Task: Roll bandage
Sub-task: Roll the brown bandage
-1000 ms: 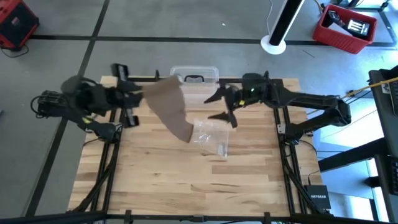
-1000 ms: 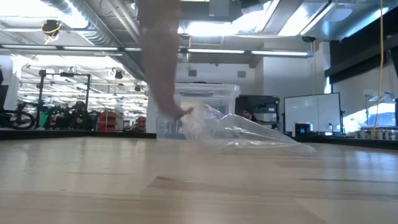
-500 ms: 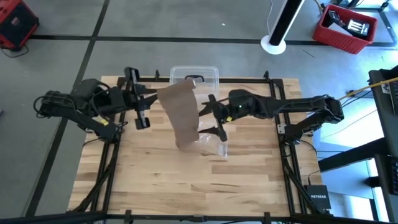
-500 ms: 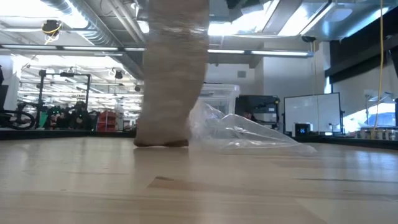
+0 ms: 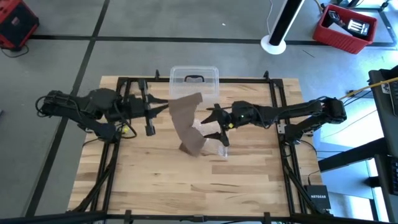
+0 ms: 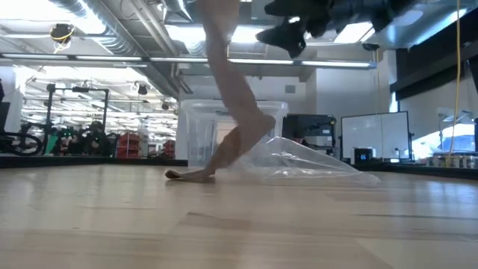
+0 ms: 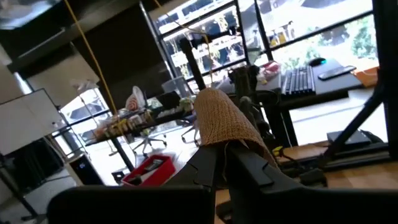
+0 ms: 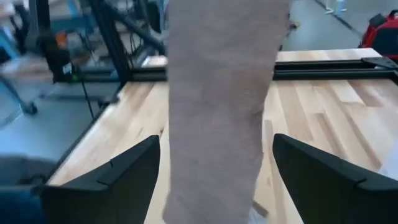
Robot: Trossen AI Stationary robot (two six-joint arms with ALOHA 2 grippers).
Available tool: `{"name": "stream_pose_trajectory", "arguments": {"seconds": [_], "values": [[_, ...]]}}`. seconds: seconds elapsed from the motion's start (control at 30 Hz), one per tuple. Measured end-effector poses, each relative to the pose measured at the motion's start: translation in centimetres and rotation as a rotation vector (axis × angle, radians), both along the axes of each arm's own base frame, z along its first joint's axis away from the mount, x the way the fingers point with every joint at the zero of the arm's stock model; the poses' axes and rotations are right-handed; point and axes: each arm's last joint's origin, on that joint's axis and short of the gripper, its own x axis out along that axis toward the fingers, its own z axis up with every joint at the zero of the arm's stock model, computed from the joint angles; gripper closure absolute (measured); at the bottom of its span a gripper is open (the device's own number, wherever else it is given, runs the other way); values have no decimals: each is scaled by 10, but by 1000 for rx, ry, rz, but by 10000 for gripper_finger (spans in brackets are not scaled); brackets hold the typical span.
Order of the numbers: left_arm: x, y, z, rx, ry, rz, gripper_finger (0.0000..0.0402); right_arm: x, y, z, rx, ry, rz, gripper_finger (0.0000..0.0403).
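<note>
High view, left gripper (image 5: 166, 106): clamped on the bandage (image 5: 187, 122), lifting its top end.
Right gripper (image 5: 211, 126): spread wide beside the bandage.
Bandage foot: on the table (image 5: 161, 180).

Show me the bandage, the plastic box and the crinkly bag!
bandage (image 5: 186, 118): high view, middle of hanging strip.
plastic box (image 5: 194, 75): high view, clear lid by handle.
crinkly bag (image 6: 299, 161): low view, clear side.

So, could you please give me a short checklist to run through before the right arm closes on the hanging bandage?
1. Left gripper shut on the top end of the dull brown fabric bandage: ok.
2. Right gripper open: ok.
3. Bandage hangs between the right fingers: ok.
4. Bandage's lower end rests on the wooden table: ok.
5. Crinkled clear plastic bag clear of the bandage: not ok, it lies against it.
</note>
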Motion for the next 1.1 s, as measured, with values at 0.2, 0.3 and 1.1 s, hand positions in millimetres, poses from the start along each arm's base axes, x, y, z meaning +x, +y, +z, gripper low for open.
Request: {"name": "stream_pose_trajectory", "arguments": {"seconds": [0.2, 0.3, 1.1], "values": [[11, -3, -5, 16, 21, 0, 386, 7, -2, -21, 30, 1, -49, 88], [16, -5, -7, 18, 18, -5, 386, 12, -1, -21, -3, -16, -28, 88], [36, -18, -6, 41, -74, -114, 386, 38, 12, -36, -70, -236, 130, 390]]}}
